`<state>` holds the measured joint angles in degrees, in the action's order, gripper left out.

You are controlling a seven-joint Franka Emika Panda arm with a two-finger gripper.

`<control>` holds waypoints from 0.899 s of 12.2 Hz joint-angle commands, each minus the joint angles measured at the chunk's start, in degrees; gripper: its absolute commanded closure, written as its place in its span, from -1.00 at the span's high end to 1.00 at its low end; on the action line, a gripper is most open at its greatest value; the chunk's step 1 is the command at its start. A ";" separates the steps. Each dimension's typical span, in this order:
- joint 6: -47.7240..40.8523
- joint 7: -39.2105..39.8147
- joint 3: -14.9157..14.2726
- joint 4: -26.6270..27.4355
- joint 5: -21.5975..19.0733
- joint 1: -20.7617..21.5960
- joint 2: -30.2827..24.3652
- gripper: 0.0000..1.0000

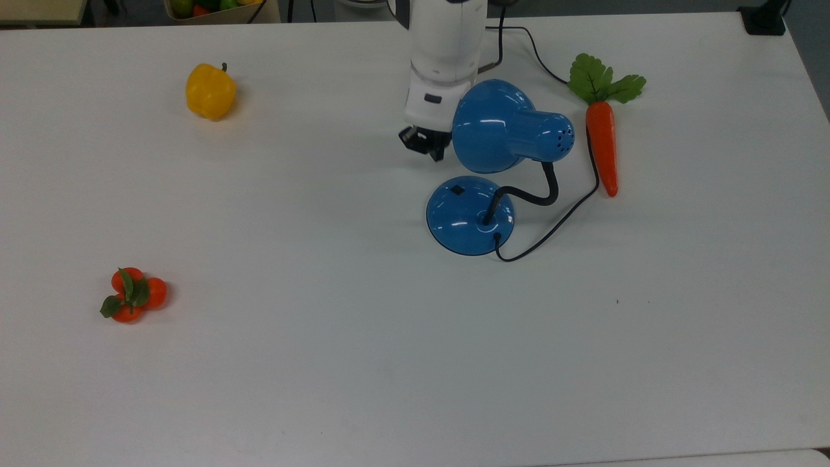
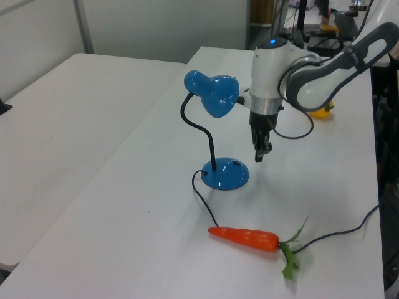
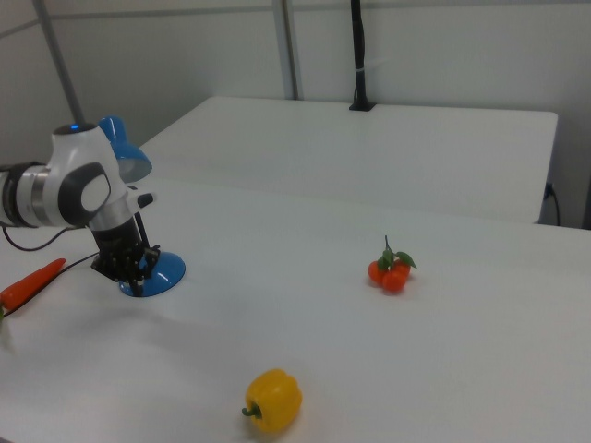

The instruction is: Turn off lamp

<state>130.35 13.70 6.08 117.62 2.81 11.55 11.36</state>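
Robot jaws [image 1: 425, 144], seemingly clenched and empty, hover at eleven o'clock from the lamp [image 1: 499, 139] base; switch [image 1: 458, 190] apparently pressed, withdrawal next.

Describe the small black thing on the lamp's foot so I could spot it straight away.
Find the blue lamp in the middle of the white table, with the carrot beside it. Follow its black neck down to the round blue base. The switch is the little black square on top of that base, toward the gripper, the one dark patch on the glossy blue apart from the neck and cord.
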 commanded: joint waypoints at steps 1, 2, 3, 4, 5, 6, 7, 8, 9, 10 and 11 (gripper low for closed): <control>-14.46 -7.35 -0.36 -3.52 0.79 -2.40 -5.46 -1.00; -17.39 -7.81 -0.36 -4.76 0.88 -3.54 -6.08 -1.00; -21.59 -7.90 -0.36 -7.21 1.06 -5.30 -7.13 -1.00; -26.16 -9.03 -0.45 -10.28 1.14 -7.14 -7.92 -1.00; -30.73 -9.65 -0.54 -13.79 1.23 -8.46 -8.28 -1.00; -33.56 -9.83 -0.54 -16.26 1.23 -9.43 -8.28 -1.00; -35.94 -9.83 -0.54 -18.55 1.76 -10.31 -8.28 -1.00; -38.83 -9.83 -0.63 -21.70 2.72 -11.19 -8.28 -1.00; -41.04 -10.01 -0.63 -24.43 2.73 -12.42 -8.28 -0.96; -43.23 -10.10 -0.63 -26.81 2.64 -13.30 -8.28 -0.88; -44.56 -10.01 -0.63 -27.87 2.64 -13.75 -8.89 -0.49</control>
<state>90.27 5.14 5.40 94.04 4.74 -1.26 2.56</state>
